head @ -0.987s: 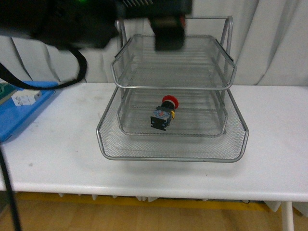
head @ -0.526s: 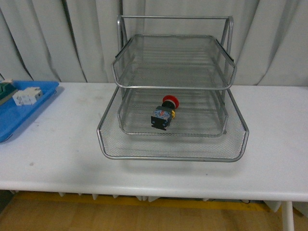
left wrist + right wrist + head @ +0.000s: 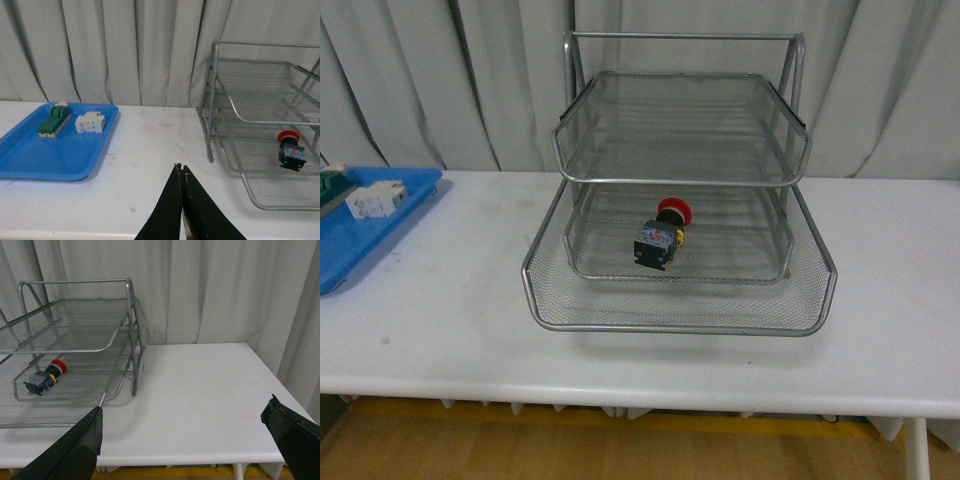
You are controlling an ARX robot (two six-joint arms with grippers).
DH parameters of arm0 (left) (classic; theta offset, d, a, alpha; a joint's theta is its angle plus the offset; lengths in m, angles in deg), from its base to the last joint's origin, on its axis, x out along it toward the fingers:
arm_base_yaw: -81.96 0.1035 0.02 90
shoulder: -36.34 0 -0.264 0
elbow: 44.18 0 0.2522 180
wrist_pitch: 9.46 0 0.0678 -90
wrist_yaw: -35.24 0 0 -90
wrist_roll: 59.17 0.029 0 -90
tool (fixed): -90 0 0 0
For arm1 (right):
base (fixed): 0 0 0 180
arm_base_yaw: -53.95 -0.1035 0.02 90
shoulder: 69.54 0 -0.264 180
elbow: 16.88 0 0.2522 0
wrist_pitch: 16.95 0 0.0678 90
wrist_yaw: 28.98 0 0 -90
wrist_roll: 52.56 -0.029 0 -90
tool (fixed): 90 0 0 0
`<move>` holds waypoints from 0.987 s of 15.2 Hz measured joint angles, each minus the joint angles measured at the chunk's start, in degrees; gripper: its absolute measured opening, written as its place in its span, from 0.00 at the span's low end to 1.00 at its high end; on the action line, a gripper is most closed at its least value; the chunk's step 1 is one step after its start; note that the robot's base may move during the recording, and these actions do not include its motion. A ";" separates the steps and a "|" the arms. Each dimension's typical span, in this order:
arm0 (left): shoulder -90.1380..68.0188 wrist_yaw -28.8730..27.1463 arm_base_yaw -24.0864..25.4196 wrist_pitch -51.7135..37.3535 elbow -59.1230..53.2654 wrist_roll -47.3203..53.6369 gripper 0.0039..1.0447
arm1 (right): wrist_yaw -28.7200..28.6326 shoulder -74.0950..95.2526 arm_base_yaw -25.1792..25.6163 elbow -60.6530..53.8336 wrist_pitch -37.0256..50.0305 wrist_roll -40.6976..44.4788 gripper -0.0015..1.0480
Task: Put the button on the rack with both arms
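Observation:
The button (image 3: 661, 234), with its red cap, yellow ring and dark body, lies on its side in the lower tray of the silver wire-mesh rack (image 3: 680, 180). It also shows in the left wrist view (image 3: 291, 152) and the right wrist view (image 3: 46, 376). Neither arm shows in the front view. My left gripper (image 3: 180, 169) is shut with nothing between its fingers, over bare table between the blue tray and the rack (image 3: 260, 130). My right gripper (image 3: 185, 407) is open and empty, over the table beside the rack (image 3: 80, 340).
A flat blue tray (image 3: 365, 235) lies at the table's left end, holding a white block (image 3: 90, 122) and a green-and-cream switch (image 3: 54, 119). Grey curtains hang behind. The white table (image 3: 430, 310) has its front edge close below the rack.
A dark arm that blocked the upper left of the front view a second ago has pulled out of sight. The button and rack have not moved.

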 joint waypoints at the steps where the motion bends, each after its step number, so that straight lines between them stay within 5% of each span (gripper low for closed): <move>1: 1.22 0.04 0.00 0.87 -0.44 0.00 0.01 | 0.02 0.00 0.00 0.00 0.02 -0.02 0.94; 15: 17.35 0.04 0.00 13.05 -3.17 0.00 0.01 | 0.02 0.00 0.00 0.00 0.00 0.00 0.94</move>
